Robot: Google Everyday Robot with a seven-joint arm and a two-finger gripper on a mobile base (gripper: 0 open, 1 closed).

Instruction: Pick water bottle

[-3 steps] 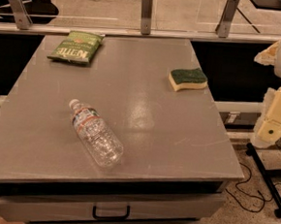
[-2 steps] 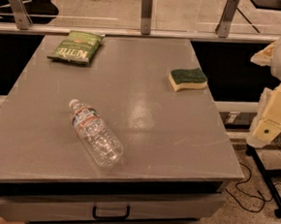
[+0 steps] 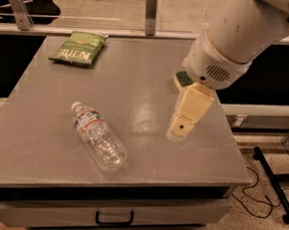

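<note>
The water bottle (image 3: 97,137) lies on its side on the grey table (image 3: 42,144), left of centre near the front, with its white cap pointing to the back left. It is clear and ribbed, with a white label band near the neck. My gripper (image 3: 178,133) hangs over the right half of the table, to the right of the bottle and well apart from it. Only one cream finger shows, pointing down.
A green chip bag (image 3: 79,48) lies at the back left of the table. A green and yellow sponge (image 3: 181,80) sits at the back right, partly hidden behind my arm. The table's front edge with a drawer handle (image 3: 113,218) is below. Cables and a stand base lie on the floor at right.
My arm has swung in from the right edge of the view to over the right half of the table. The view has not shifted. The bottle has not moved.
</note>
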